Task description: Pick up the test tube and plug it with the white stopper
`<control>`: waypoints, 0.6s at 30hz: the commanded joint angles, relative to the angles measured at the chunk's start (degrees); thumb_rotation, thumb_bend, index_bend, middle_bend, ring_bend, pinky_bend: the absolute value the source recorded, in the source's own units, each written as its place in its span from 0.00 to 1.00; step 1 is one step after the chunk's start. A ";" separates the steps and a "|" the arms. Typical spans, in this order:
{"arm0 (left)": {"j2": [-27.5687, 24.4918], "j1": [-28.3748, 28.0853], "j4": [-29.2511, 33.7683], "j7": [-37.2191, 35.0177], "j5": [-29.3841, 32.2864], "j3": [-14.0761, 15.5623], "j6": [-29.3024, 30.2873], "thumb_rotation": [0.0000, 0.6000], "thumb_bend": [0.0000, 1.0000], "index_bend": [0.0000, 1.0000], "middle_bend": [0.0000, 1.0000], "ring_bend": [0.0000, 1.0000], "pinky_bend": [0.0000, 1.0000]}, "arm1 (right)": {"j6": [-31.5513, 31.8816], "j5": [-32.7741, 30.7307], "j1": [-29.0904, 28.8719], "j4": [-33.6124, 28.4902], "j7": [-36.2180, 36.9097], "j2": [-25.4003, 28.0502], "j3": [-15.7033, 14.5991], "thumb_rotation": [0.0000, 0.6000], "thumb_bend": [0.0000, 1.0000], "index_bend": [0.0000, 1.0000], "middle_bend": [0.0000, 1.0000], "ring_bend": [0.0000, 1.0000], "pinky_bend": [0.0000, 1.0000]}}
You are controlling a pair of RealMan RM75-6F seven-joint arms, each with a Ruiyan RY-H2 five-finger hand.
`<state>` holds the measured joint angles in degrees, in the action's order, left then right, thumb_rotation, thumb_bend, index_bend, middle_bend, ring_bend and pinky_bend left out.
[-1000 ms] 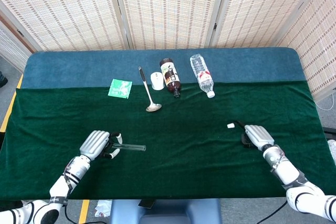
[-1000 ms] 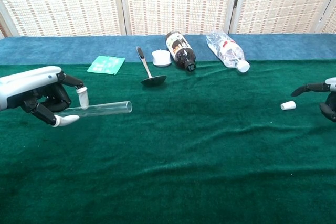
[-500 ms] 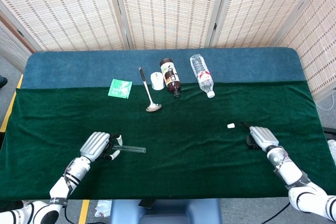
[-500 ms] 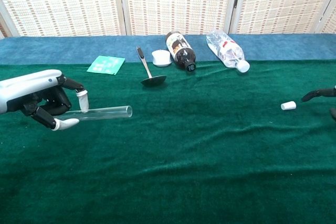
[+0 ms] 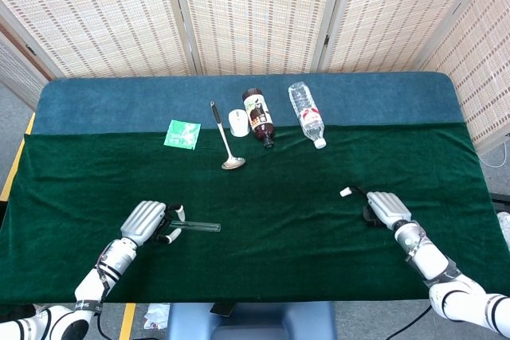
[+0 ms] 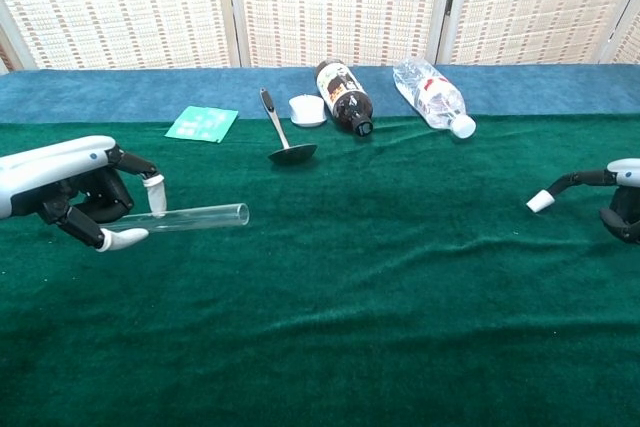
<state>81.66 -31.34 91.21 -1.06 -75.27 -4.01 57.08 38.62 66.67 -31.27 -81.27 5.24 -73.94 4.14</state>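
Left hand [image 6: 75, 194] — you are gripping the test tube [image 6: 195, 215] level above the cloth, open end right. Right hand [image 6: 622, 209] — one finger is touching the white stopper [image 6: 538, 203], nothing held; a nudge risks rolling it away.

This looks like a staged test room or robot lab, not a home. A counter [image 5: 96, 101] draped in green and blue cloth stands before woven folding screens [image 5: 255, 9]. Along the counter's far side lie mismatched props: a ladle [image 5: 225, 137], a dark bottle [image 5: 257, 115], a clear bottle [image 5: 307, 114], a green packet [image 5: 182, 134].
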 commanded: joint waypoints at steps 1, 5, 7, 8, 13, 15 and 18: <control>0.15 0.00 -0.06 -0.08 0.01 0.01 -0.03 1.00 0.49 0.65 0.95 0.93 0.84 | 1.23 0.64 0.26 -2.01 -1.20 0.94 -0.36 1.00 0.90 0.12 0.92 1.00 1.00; 0.34 -0.01 -0.19 -0.05 0.01 0.20 -0.28 1.00 0.49 0.65 0.95 0.93 0.84 | 1.54 0.67 -0.02 -3.60 -2.54 1.23 -0.69 1.00 0.90 0.12 0.92 1.00 1.00; 0.42 0.05 -0.34 -0.11 0.02 0.26 -0.26 1.00 0.49 0.66 0.95 0.93 0.84 | 1.78 0.48 -0.12 -4.14 -3.15 1.29 -0.78 1.00 0.90 0.12 0.92 1.00 1.00; 0.43 0.10 -0.43 -0.17 0.06 0.27 -0.25 1.00 0.49 0.66 0.95 0.93 0.84 | 1.93 0.27 -0.15 -4.30 -3.53 1.33 -0.84 1.00 0.90 0.12 0.92 1.00 1.00; 0.37 0.20 -0.80 -0.63 0.07 0.20 -0.21 1.00 0.49 0.66 0.95 0.93 0.84 | 2.84 -0.66 -0.15 -4.45 -5.08 1.34 -0.99 1.00 0.90 0.11 0.92 1.00 1.00; 0.37 0.24 -0.90 -0.79 -0.07 0.18 -0.10 1.00 0.49 0.66 0.95 0.93 0.84 | 3.87 -0.02 0.23 -5.43 -4.86 1.76 -1.00 1.00 0.90 0.11 0.92 1.00 1.00; 0.33 0.29 -0.98 -0.93 -0.28 0.14 0.10 1.00 0.49 0.66 0.95 0.93 0.84 | 6.10 1.68 1.10 -7.51 -4.10 3.24 -0.91 1.00 0.90 0.11 0.92 1.00 1.00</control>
<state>81.99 -31.06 90.24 -1.99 -75.55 -3.87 57.18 43.55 67.40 -30.73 -87.69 0.68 -71.57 3.18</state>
